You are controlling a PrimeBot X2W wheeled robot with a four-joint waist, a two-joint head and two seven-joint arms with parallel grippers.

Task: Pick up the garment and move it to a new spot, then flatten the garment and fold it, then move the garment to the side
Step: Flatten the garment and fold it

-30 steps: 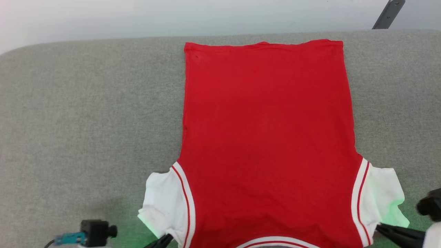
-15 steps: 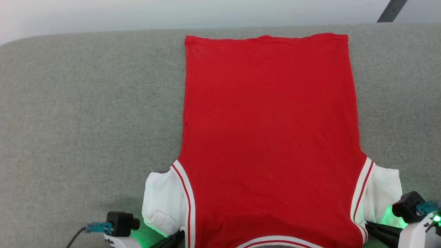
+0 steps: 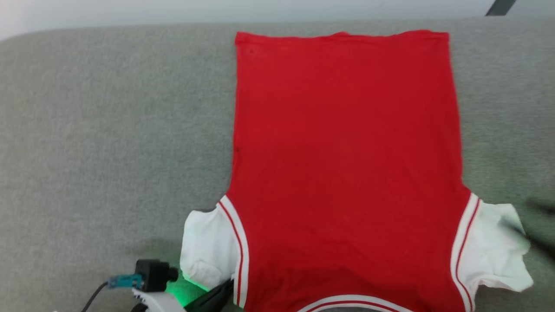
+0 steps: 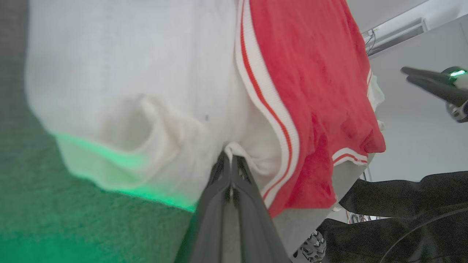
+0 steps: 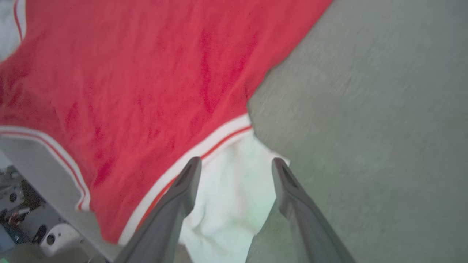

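The garment (image 3: 347,173) lies flat on the grey padded table (image 3: 108,130), plain red side up, hem at the far side and collar at the near edge. One white sleeve (image 3: 208,247) sticks out at the lower left, the other sleeve (image 3: 494,251) at the lower right. My left gripper (image 3: 219,294) is shut on the near edge of the left sleeve; the left wrist view shows its fingers (image 4: 229,162) pinching a fold of white cloth. My right gripper (image 5: 236,164) is open just above the right sleeve (image 5: 234,197), holding nothing. It also hangs in the air in the left wrist view (image 4: 405,73).
The table's far edge (image 3: 130,26) meets a pale wall. A dark strut (image 3: 501,8) shows at the top right. Bare grey surface spreads left of the garment and a narrower strip on its right (image 3: 507,108). The robot's dark body (image 4: 402,219) sits below the near edge.
My right gripper has opened, let go of the right sleeve and moved to the right edge of the head view. The left gripper stays shut on its sleeve. The head camera has shifted slightly.
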